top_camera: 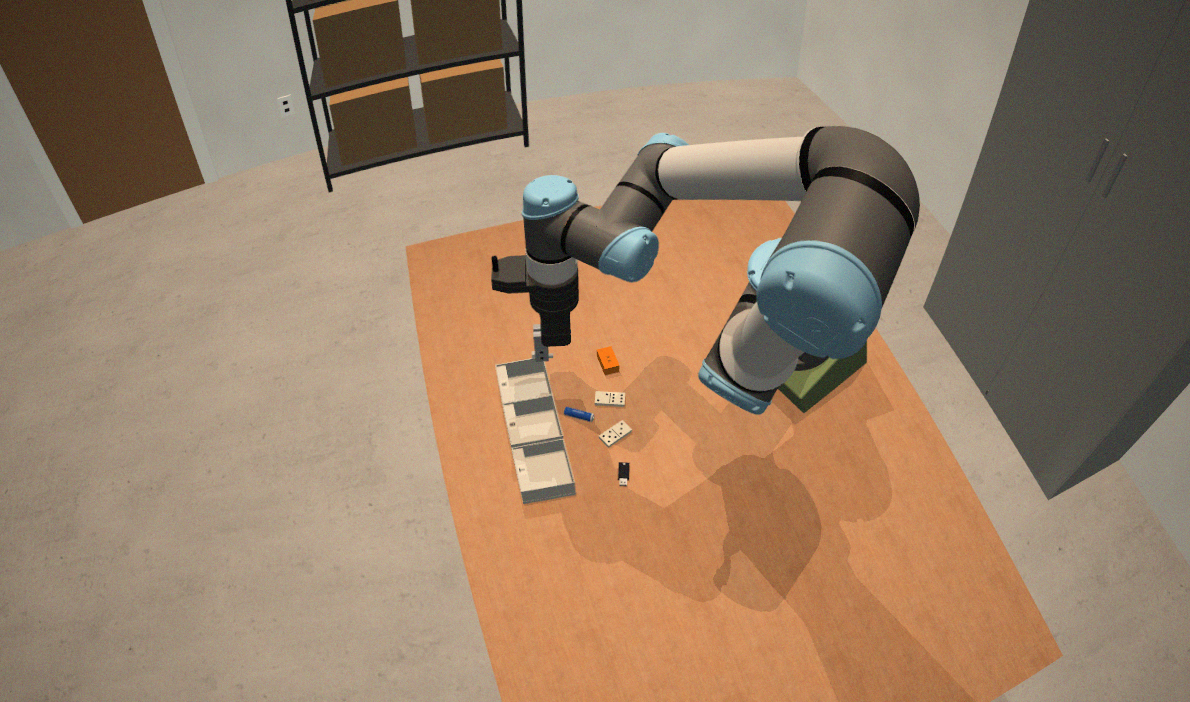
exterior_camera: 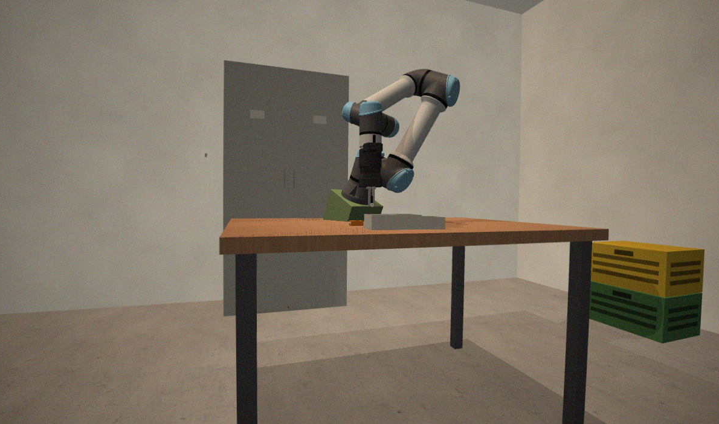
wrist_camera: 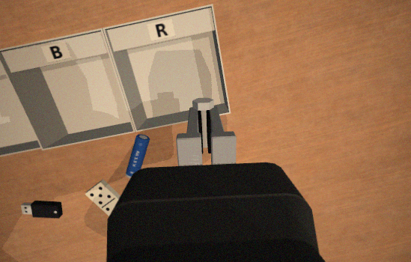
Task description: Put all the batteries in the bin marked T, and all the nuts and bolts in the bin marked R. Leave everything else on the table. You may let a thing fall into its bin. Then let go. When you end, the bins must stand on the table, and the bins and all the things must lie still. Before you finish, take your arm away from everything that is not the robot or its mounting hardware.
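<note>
My gripper (top_camera: pixel 540 347) (exterior_camera: pixel 371 202) (wrist_camera: pixel 204 120) is shut on a grey hex-head bolt (wrist_camera: pixel 203 104), its head at the fingertips and its shank between the fingers. It is above the table; in the wrist view the bolt's head overlaps the near right corner of the bin marked R (top_camera: pixel 529 390) (wrist_camera: pixel 125 69). That bin looks empty. The bin marked T (top_camera: pixel 545 472) is at the other end of the row and looks empty; its label is out of the wrist view. A blue battery (top_camera: pixel 579 413) (wrist_camera: pixel 138 155) lies on the table beside the middle bin.
The bin marked B (top_camera: pixel 538 425) (wrist_camera: pixel 81 112) stands between R and T. Two dominoes (top_camera: pixel 609 399) (top_camera: pixel 615 433) lie near the battery; one domino (wrist_camera: pixel 102 195) shows partly in the wrist view. A black USB stick (top_camera: pixel 623 472) (wrist_camera: pixel 47 209) and an orange block (top_camera: pixel 608 360) (exterior_camera: pixel 356 223) lie on the table.
</note>
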You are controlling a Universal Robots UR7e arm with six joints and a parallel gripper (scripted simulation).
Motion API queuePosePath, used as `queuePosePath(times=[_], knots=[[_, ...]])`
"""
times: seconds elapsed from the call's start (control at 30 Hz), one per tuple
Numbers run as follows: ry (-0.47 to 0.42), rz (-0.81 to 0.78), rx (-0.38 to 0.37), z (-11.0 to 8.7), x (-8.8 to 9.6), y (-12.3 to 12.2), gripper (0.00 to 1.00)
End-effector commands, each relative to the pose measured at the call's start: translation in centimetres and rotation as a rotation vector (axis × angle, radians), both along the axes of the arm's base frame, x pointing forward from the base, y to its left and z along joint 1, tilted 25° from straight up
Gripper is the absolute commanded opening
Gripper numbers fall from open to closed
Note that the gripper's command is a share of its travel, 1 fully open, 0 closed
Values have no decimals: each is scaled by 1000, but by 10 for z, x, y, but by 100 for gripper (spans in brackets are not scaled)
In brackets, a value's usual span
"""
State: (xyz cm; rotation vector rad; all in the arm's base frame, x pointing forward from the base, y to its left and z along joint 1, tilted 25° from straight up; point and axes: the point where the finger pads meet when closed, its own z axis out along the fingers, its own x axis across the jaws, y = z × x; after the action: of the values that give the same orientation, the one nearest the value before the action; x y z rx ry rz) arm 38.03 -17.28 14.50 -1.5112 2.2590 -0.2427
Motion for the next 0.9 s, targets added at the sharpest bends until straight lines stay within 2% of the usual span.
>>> queuePosePath(times=[0.0, 0.17, 0.2, 0.67, 0.73, 0.87], knots=[[-11, 140, -70, 15, 31, 12, 0], [-18, 205, -99, 15, 31, 12, 0], [-24, 265, -127, 15, 31, 12, 0], [-38, 518, -252, 15, 30, 10, 0], [-38, 518, -252, 15, 30, 10, 0], [-44, 623, -304, 16, 31, 11, 0]])
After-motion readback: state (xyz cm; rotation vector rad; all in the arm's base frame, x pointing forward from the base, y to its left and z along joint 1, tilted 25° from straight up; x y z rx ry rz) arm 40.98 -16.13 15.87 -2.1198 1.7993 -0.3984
